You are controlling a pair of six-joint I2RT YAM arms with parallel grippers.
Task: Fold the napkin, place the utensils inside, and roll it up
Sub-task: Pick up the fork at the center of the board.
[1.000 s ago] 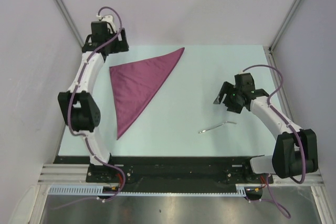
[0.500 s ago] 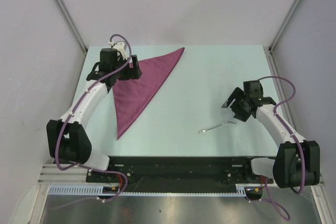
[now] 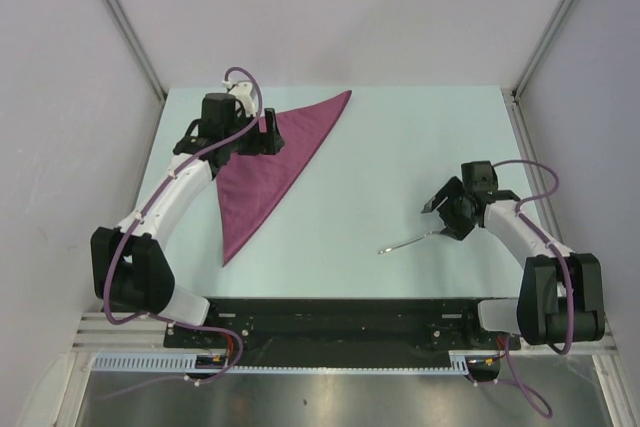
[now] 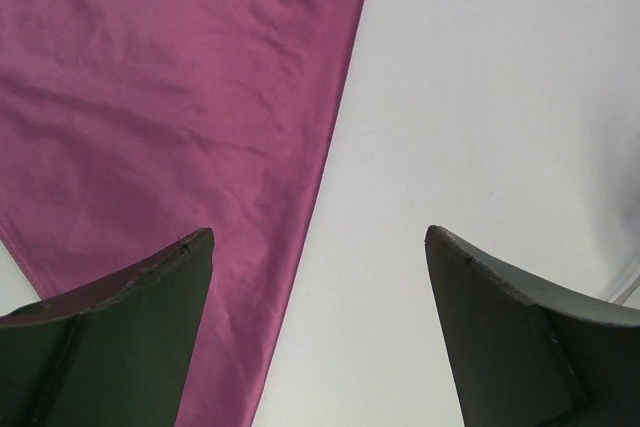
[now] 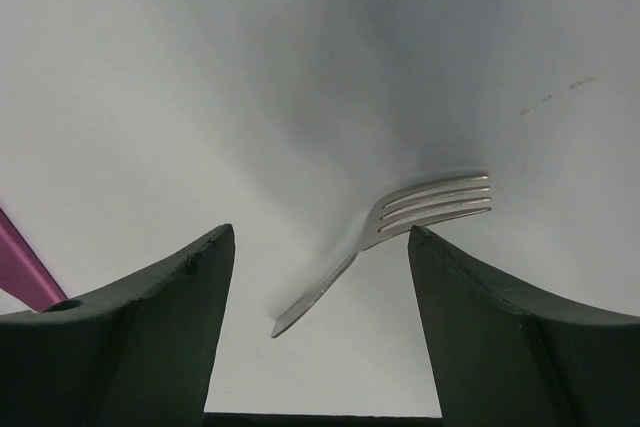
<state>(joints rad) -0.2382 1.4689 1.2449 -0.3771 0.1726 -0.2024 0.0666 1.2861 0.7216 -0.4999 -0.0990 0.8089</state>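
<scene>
The maroon napkin point(image 3: 262, 169) lies flat on the table, folded into a long triangle; it also shows in the left wrist view point(image 4: 170, 97). My left gripper point(image 3: 266, 137) is open over the napkin's upper part, its jaws astride the cloth's long right edge point(image 4: 318, 237). A silvery fork point(image 3: 410, 241) lies on the table at the right. My right gripper point(image 3: 441, 218) is open just above the fork's tined end. In the right wrist view the fork point(image 5: 400, 222) lies between the open jaws point(image 5: 320, 232), untouched.
The pale table point(image 3: 400, 137) has grey walls left, right and behind. Its front edge meets a black rail point(image 3: 330, 312) by the arm bases. Purple cables loop over both arms.
My left arm has swung right and forward from the far left corner to over the napkin. My right gripper has moved nearer and lower, towards the fork.
</scene>
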